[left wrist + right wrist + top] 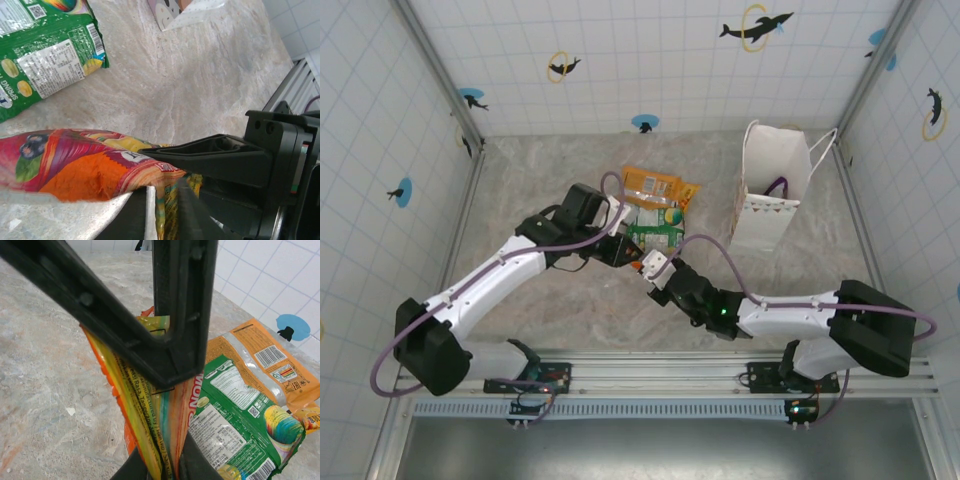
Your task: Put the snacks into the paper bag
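1. Right claw (pixel 162 462): clamped on the red, orange and yellow glossy snack packet (pixel 150 410). The packet stands on edge between the two fingers and fills the gap between them.

2. Left claw (pixel 164 195): one edge of the same packet sits between its fingers. Whether the fingers press on the packet or stand just off it cannot be told.

3. Packet position: at the middle of the grey marbled surface (pixel 520 300), at the point where the two claws meet. Most of its length extends to one side of the left claw. In the left wrist view one finger of the right claw lies across it. Whether it touches the surface cannot be told.

4. Green glossy snack packet (pixel 235 425): flat on the surface, just beyond the claws, printed back panel facing up.

5. Orange glossy snack packet (pixel 260 360): flat on the surface on the far side of the green one, its near edge overlapped by it.

6. Tall white paper bag (pixel 770 190): upright, mouth open, to the right of the two flat packets and apart from them, near the far right corner.
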